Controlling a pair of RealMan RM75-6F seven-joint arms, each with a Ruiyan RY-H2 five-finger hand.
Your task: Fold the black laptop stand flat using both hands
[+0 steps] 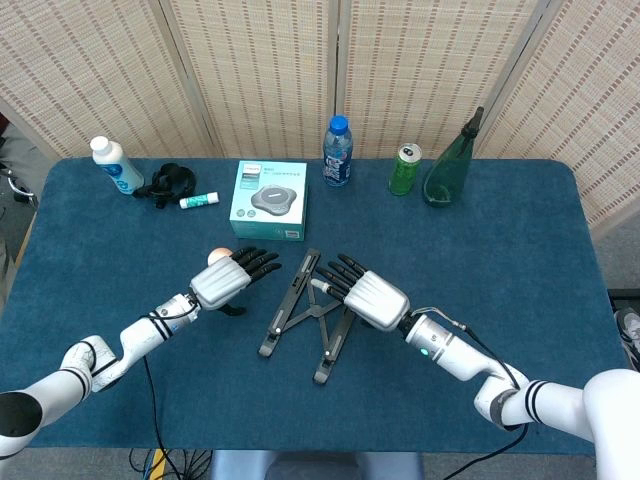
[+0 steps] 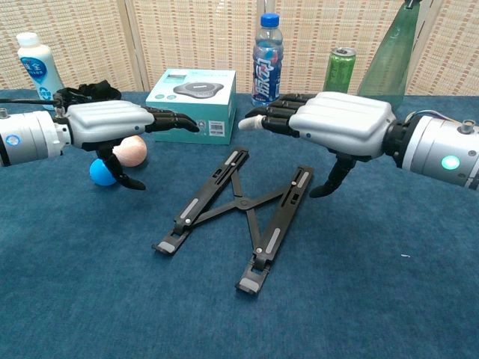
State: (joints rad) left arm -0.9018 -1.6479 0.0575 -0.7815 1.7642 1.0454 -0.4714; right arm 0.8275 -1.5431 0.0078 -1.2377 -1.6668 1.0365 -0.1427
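Both arms reach in low from the near side, forearms angled toward the middle. The left hand (image 1: 225, 282) hangs palm down, its dark fingers (image 2: 174, 120) stretched forward and slightly apart, thumb hooked beneath, holding nothing. The right hand (image 1: 368, 296) mirrors it from the other side: palm down, fingers (image 2: 271, 117) extended and fanned toward the left hand, thumb curling downward under the palm, empty too. The two hands are near each other, not touching.

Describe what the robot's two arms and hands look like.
Each robot hand, left and right, has a silver-white ribbed back with black fingers; the right one shows a pale fingertip. The forearms are glossy white cylinders with black bands at the joints. The right wrist carries a glowing green light, and thin black cables run along both arms.
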